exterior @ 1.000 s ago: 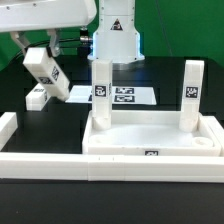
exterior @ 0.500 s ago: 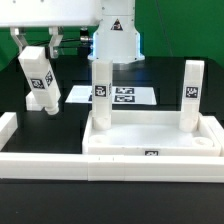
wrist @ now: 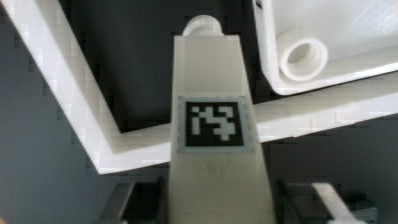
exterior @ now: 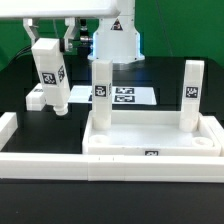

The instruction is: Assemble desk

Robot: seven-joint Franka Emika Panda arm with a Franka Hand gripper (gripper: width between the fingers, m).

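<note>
Swinging up from its earlier slant, the held leg (exterior: pixel 48 72) now hangs nearly upright, and it has shifted a little toward the exterior view's right. Its tag faces the camera and its pegged end points down. That end hangs clear above the black table (exterior: pixel 70 125). The gripper (exterior: pixel 47 47) is clenched on the upper part of this leg, one finger on either side. In the wrist view the same leg (wrist: pixel 217 120) runs up the middle of the picture with its tag toward us, and the dark fingers (wrist: pixel 135 203) press against its flanks.

We see the tabletop (exterior: pixel 125 148) lying flat toward the exterior view's right, well apart from the held leg, with a small tag on its front edge. Two legs stand upright in it: the middle leg (exterior: pixel 101 92) at its far left corner and the far-right leg (exterior: pixel 191 95) at the opposite far corner. From the wrist, a round socket (wrist: pixel 302 60) shows in a corner of the tabletop (wrist: pixel 347 25).

A fourth leg, the lying leg (exterior: pixel 36 98), rests on the table just beside the held one. Behind the tabletop lies the marker board (exterior: pixel 128 96). White border rails (exterior: pixel 45 160) run along the front and the exterior view's left, and the robot base (exterior: pixel 116 38) stands at the back.
</note>
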